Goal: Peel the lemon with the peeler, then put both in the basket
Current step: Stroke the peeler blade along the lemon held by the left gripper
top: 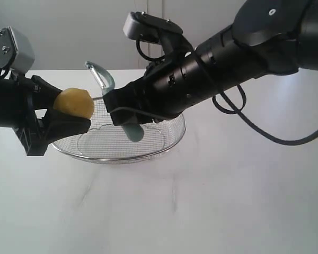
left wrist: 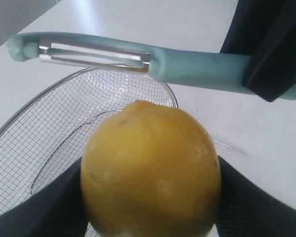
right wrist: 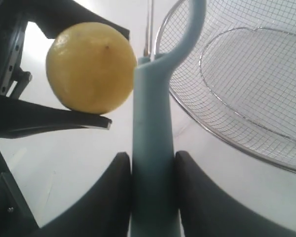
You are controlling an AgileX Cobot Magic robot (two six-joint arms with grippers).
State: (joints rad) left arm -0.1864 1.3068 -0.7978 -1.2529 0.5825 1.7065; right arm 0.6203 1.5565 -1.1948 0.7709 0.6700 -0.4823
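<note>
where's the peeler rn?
Exterior view, left of centre: peeler clamped in the right gripper above the basket, blade head beside the lemon in the left gripper.

Your lemon [left wrist: 150, 170] looks matt and dimpled. The peeler [right wrist: 153, 148] handle is smooth plastic; the basket [right wrist: 187, 84], shiny wire mesh.

lab-style test setup, white table [top: 233, 211], plain pale wall [top: 63, 32]
</note>
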